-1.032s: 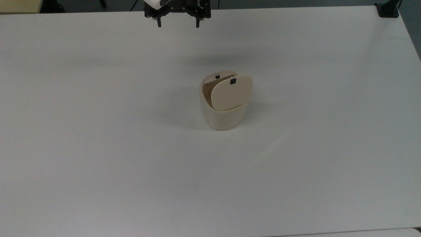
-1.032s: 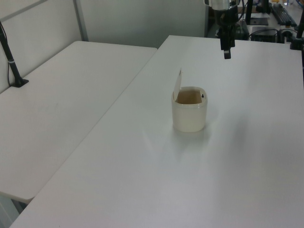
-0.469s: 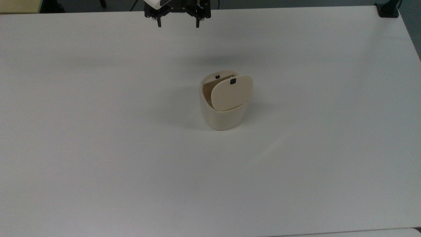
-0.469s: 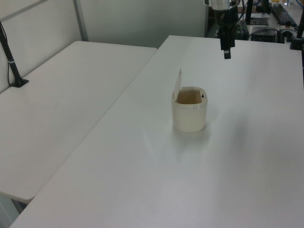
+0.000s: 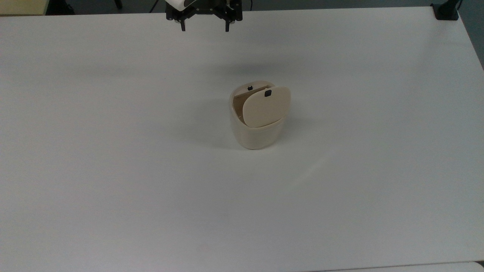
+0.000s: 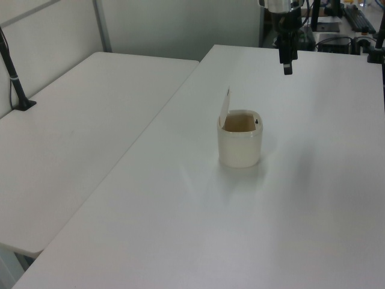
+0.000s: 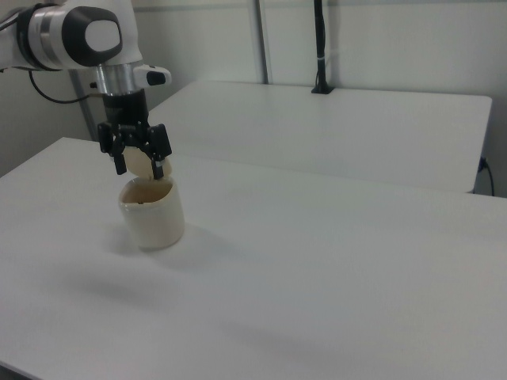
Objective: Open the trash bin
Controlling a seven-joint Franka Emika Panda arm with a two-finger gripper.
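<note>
The cream-beige trash bin (image 5: 257,130) (image 6: 239,147) (image 7: 153,214) stands near the middle of the white table. Its flat lid (image 5: 264,105) (image 6: 225,108) is swung up on its hinge, so the brownish inside shows. A small black square button (image 5: 268,93) sits on the raised lid. My gripper (image 5: 204,27) (image 6: 287,68) (image 7: 139,168) hangs open high above the table, far from the bin at the top view's upper edge. Nothing is between its fingers.
The white table (image 5: 113,170) spreads wide around the bin. A second white table (image 6: 78,120) stands beside it on the left view's left. Black clamp posts (image 5: 446,11) (image 6: 18,90) stand at table edges.
</note>
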